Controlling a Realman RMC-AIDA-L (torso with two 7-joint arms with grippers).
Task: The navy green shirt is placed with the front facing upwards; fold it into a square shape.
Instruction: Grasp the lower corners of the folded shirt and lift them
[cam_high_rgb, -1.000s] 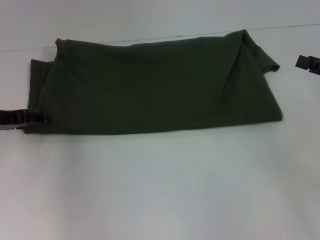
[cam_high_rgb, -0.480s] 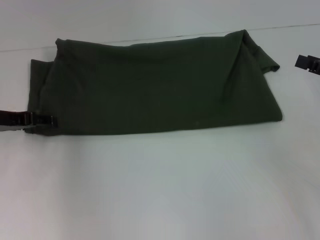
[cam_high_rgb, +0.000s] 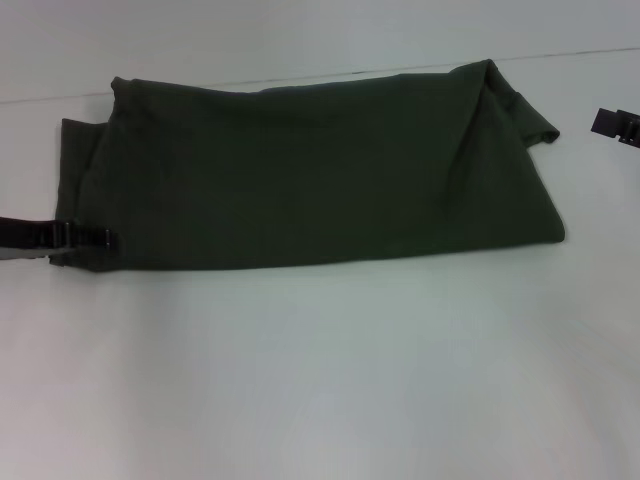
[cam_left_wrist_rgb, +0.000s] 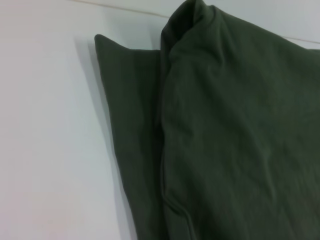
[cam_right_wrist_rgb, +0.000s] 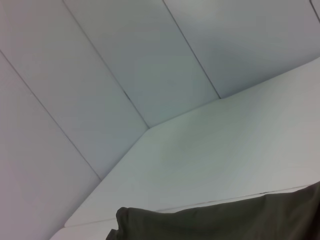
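Observation:
The navy green shirt lies folded into a long band across the far half of the white table, plain olive side up. One sleeve sticks out at its far right corner. My left gripper comes in low from the left and reaches over the shirt's near left corner. The left wrist view shows the shirt's layered left end close up. My right gripper hangs at the right edge, apart from the sleeve. The right wrist view catches only a strip of the shirt.
The white tabletop stretches wide in front of the shirt. A pale wall rises right behind the table's far edge, well beyond the shirt's back fold.
My left gripper has slid a little to the right, from the shirt's left edge onto its near left corner. The shirt and right gripper have not moved.

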